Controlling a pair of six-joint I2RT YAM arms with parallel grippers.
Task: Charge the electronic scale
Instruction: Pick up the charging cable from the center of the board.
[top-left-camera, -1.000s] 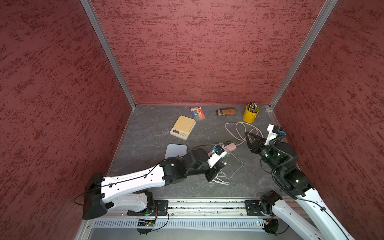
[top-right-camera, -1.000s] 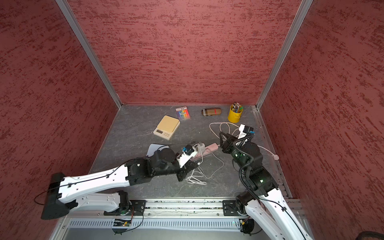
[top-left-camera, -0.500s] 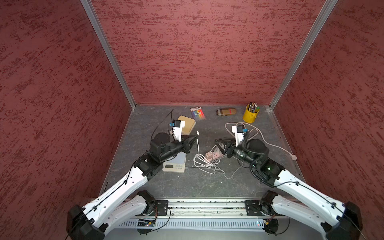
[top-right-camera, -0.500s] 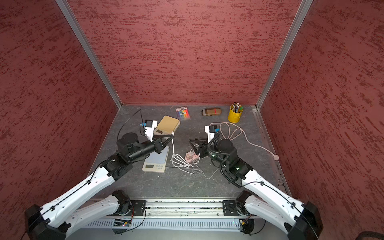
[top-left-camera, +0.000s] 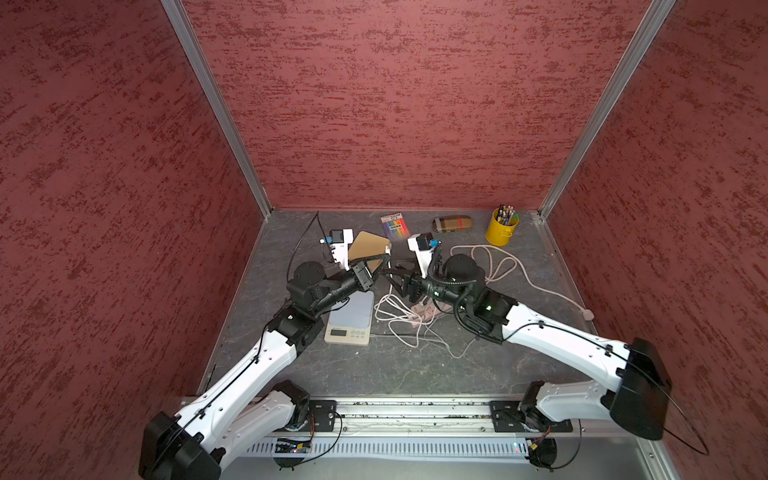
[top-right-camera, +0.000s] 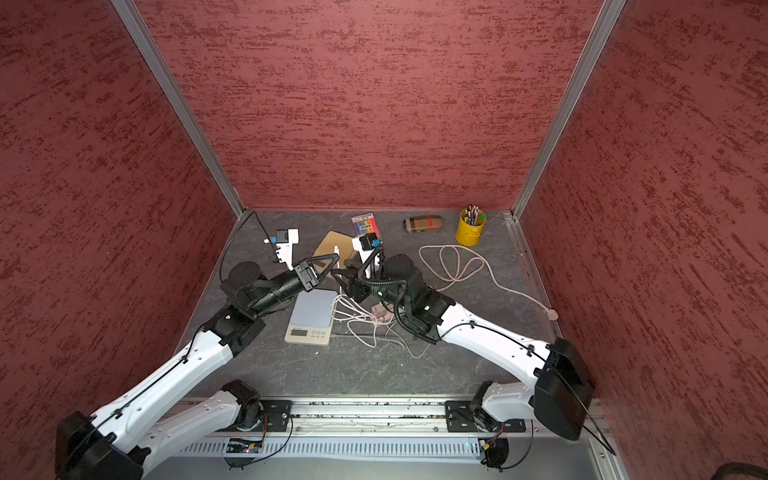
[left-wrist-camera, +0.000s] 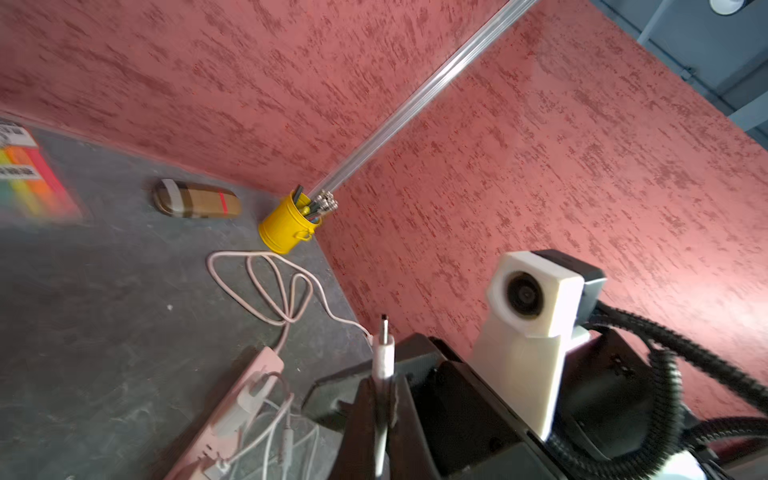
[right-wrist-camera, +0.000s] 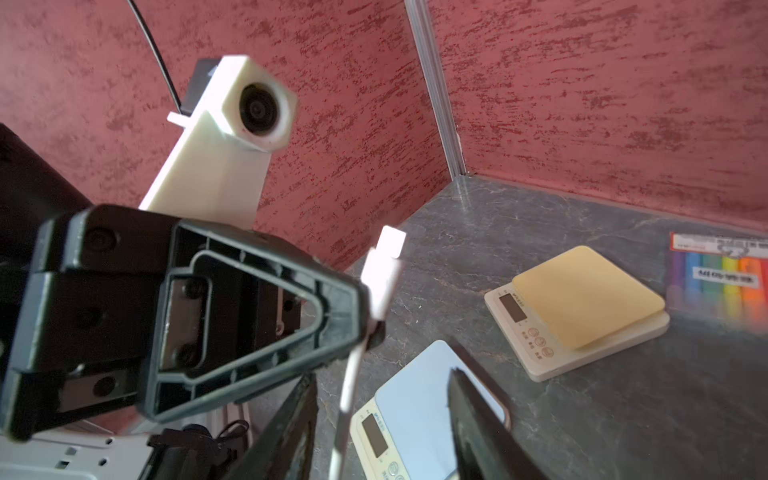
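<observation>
Desk (top-left-camera: 415, 374): two scales. The blue scale (top-left-camera: 351, 318) lies near the front, just beside the tangled cable (top-left-camera: 399, 320). The tan scale (top-left-camera: 368, 247) lies further back. I take the blue one as the target because it lies nearest the cable, but that is a judgement.

Strip (left-wrist-camera: 232, 399): flat on the desk by the cable heap, with a white charger seated in it.

Plug (left-wrist-camera: 383, 353): off the desk, roughly above the blue scale's far edge, metal tip pointing up, across my left fingers.

Left fingers (left-wrist-camera: 359, 419): together, clamped on the plug's white body.

Right fingers (right-wrist-camera: 478, 424): apart, facing the left ones, with the cable hanging down between them. I cannot tell whether it touches either finger.

Step in hand: regrip in mid-air, with the plug presented between my two arms. Nothing is inserted yet.

Next move, as I judge it: settle which fingers carry the plug, turn its tip towards the scale's port, and steady the scale with the free fingers. No view shows the port, so I must find it before pushing.
</observation>
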